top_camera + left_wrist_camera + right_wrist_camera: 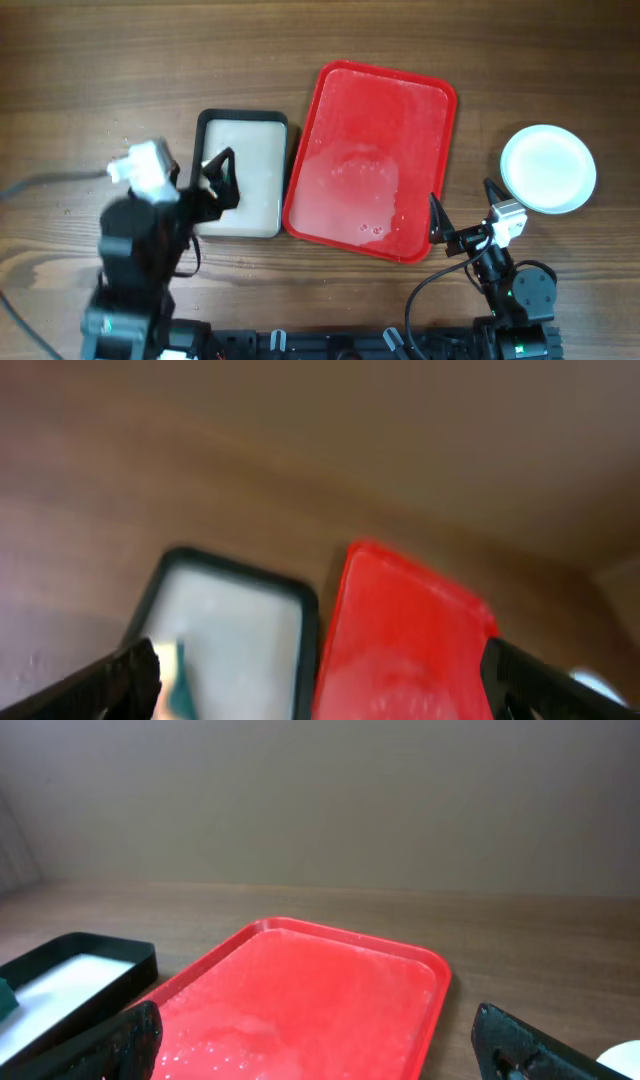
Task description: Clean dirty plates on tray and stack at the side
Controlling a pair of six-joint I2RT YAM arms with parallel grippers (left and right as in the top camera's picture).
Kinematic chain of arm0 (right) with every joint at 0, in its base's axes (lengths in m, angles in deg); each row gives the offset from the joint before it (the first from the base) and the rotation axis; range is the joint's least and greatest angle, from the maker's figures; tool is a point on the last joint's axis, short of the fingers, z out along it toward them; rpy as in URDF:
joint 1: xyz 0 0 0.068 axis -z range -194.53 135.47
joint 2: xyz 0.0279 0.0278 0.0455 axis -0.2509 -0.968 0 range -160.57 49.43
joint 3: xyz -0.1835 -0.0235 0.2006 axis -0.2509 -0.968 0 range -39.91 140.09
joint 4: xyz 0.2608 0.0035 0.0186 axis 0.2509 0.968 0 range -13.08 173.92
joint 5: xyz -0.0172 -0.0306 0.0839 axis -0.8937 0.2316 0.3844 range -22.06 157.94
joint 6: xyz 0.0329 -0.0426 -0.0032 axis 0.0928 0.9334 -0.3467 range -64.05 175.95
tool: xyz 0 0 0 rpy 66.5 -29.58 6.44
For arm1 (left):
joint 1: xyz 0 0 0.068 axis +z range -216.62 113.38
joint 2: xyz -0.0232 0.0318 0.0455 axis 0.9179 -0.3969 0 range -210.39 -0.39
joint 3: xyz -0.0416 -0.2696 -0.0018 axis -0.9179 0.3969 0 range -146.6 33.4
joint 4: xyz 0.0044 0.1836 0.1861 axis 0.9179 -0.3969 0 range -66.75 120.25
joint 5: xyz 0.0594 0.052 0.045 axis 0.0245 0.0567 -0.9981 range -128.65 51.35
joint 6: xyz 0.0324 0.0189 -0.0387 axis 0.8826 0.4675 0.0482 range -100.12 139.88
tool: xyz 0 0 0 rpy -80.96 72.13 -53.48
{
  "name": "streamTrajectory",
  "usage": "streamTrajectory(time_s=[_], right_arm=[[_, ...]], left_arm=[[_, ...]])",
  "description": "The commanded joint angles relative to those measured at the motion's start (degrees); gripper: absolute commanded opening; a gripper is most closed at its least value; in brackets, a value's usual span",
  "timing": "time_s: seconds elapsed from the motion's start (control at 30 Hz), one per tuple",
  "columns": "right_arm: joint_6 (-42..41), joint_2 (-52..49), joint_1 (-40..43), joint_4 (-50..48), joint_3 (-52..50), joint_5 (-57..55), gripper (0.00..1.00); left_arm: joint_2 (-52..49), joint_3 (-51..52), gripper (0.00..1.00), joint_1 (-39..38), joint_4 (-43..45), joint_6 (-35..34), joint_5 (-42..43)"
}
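Note:
The red tray (372,110) lies at the table's centre, wet with suds and a few red specks, with no plate on it. A round pale plate (548,168) sits on the table right of the tray; I cannot tell whether others lie under it. Its edge shows in the right wrist view (626,1058). My right gripper (463,207) is open and empty at the tray's near right corner (300,990). My left gripper (222,178) is open and empty over the basin; its view is blurred, with the tray (400,630) ahead on the right.
A black-rimmed basin (245,116) of milky water stands left of the tray, touching it. A teal and yellow sponge (172,675) lies in it by my left finger. The basin also shows in the right wrist view (90,952).

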Motion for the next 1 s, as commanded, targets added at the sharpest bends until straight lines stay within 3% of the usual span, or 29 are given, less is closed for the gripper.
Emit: streamTrajectory(time_s=[0.0, 0.2, 0.3, 0.4, 0.97], right_arm=[[0.0, 0.4, -0.3, -0.2, -0.1, -0.6, 1.00], [0.0, 0.4, -0.3, -0.2, -0.1, -0.6, 1.00], [0.0, 0.4, -0.3, -0.2, -0.1, -0.6, 1.00], [0.0, 0.4, -0.3, -0.2, -0.1, -0.6, 1.00], [0.0, 0.4, -0.3, -0.2, -0.1, -0.6, 0.99]], left_arm=[[13.2, 14.0, 1.00, 3.4, 6.7, 2.8, -0.2], [34.0, 32.2, 1.00, 7.0, 19.5, 2.8, -0.2], [34.1, 38.4, 1.00, 6.9, 25.7, 2.8, -0.3], [34.1, 39.2, 1.00, 6.8, 21.4, 2.6, -0.2], [33.9, 39.2, 1.00, 6.8, 21.4, 2.6, -0.2]])
